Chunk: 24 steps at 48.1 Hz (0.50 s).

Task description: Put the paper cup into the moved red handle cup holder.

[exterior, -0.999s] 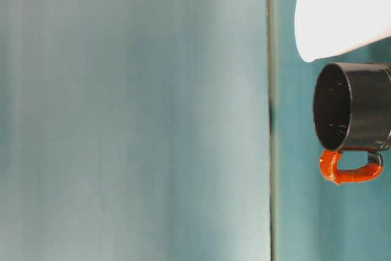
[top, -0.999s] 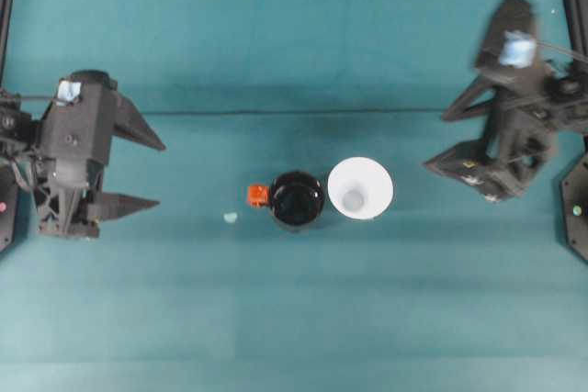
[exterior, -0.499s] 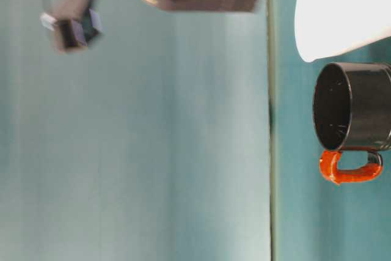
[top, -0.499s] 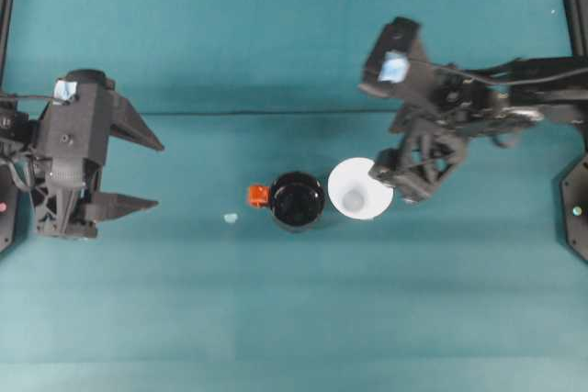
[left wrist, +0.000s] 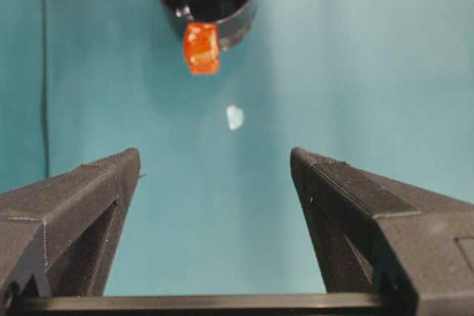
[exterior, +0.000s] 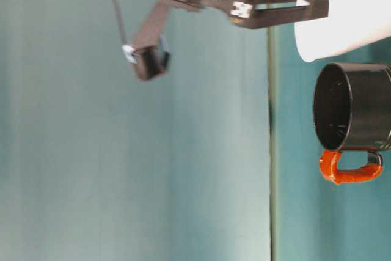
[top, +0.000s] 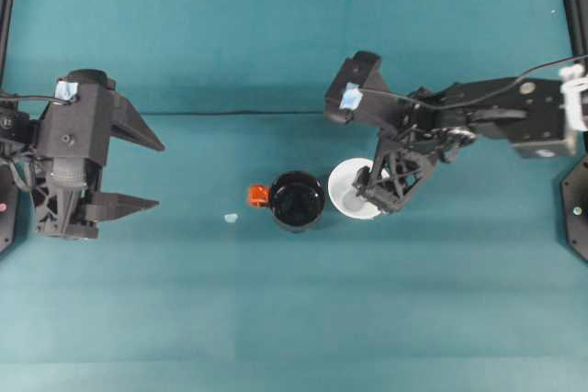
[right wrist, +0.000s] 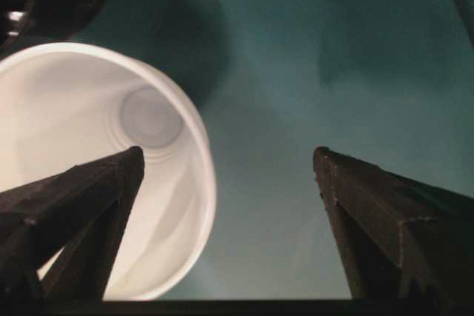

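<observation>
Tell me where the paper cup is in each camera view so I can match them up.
Overhead exterior: paper cup right of center, partly under the right gripper.
Table-level exterior: white cone at the picture's upper right.
Left wrist: I can't find it here.
Right wrist: left side, one finger over its mouth.
Shared landmark: the black red handle cup holder beside it.

My table (top: 276, 319) is covered in teal cloth. On it the cup (top: 349, 192) and the black holder (top: 296, 200) stand upright side by side, the holder's red handle (top: 258, 195) facing away from the cup. A pale scrap (top: 231, 218) lies near the handle.
</observation>
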{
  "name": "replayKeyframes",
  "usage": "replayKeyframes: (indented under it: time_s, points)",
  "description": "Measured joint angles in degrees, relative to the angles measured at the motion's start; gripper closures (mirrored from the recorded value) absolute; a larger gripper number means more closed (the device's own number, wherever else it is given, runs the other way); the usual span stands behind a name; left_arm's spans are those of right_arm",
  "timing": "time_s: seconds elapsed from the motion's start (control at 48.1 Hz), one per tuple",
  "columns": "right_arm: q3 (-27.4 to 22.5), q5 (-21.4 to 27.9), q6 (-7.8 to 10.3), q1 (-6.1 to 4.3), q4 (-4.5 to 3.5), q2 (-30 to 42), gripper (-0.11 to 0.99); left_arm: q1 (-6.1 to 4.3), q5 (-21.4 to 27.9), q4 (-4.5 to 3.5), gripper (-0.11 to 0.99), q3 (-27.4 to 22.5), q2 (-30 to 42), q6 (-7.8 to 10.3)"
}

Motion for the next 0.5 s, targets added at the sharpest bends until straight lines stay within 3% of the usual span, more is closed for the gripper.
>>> replayKeyframes:
  time_s: [0.25, 0.312, 0.499]
  points:
    - [-0.35, -0.62, 0.09, -0.18, 0.0, 1.76, 0.07, 0.0, 0.0, 0.0, -0.02, 0.0, 0.0, 0.0]
    - [-0.44, -0.62, 0.09, -0.35, 0.09, 1.85, 0.17, 0.0, 0.0, -0.09, -0.02, 0.0, 0.09, 0.0]
    - [-1.49, -0.18, 0.09, -0.35, 0.44, 2.02, 0.65, 0.0, 0.0, -0.09, -0.02, 0.0, 0.09, 0.0]
